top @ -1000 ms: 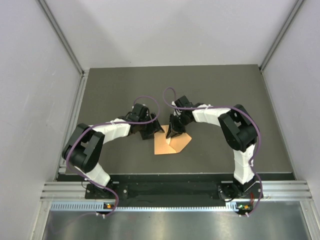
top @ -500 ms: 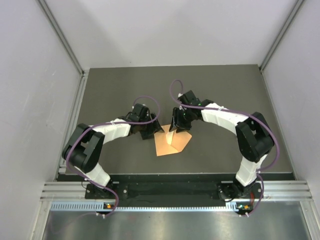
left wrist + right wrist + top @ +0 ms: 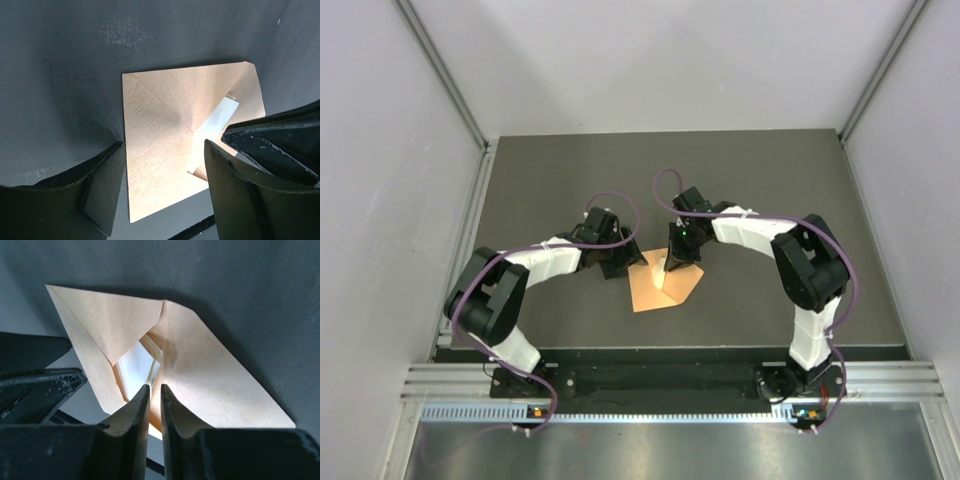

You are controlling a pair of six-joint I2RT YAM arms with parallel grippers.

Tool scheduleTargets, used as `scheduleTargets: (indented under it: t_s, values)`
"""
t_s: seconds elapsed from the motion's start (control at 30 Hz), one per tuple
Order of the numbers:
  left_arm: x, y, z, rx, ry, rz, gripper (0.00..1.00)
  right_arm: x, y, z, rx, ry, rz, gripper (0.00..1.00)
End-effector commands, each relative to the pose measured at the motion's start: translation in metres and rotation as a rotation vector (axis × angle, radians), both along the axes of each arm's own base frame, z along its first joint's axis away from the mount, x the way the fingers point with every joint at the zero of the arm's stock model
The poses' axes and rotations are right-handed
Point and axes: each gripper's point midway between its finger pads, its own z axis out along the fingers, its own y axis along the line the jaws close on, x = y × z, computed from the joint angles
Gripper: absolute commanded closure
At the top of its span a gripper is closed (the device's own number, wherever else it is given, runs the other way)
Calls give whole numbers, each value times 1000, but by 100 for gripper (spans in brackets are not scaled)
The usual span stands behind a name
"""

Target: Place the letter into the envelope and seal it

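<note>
The orange envelope (image 3: 665, 290) lies flat on the dark table mat, its opening partly lifted. It also shows in the left wrist view (image 3: 160, 130) and the right wrist view (image 3: 210, 375). The pale letter (image 3: 134, 367) sits partly inside the opening and shows as a pale strip in the left wrist view (image 3: 216, 122). My right gripper (image 3: 155, 396) is closed to a thin slit at the letter's edge in the opening; from above it (image 3: 670, 270) stands over the envelope's middle. My left gripper (image 3: 162, 187) is open and empty, straddling the envelope's left edge (image 3: 623, 268) at its back end.
The dark mat (image 3: 560, 180) ends at white walls on the left, right and back. A metal rail (image 3: 650, 385) runs along the near edge by the arm bases. The two grippers stand close together over the envelope.
My right arm swung its elbow outward and back, and its gripper lifted toward the back, then came down again onto the envelope. The left arm has not moved.
</note>
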Motion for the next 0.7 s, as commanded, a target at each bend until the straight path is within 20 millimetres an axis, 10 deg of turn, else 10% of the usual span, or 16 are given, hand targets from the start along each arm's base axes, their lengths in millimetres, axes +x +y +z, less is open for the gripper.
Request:
scheduleTargets:
  t_s: [0.0,0.67]
  values:
    - [6,-2,4,8,-28,-17,31,23,17,15,55,-52,-3,86]
    - [11,-3,-3,35,-10,-29,34,30,22,0,61,-34,-1,100]
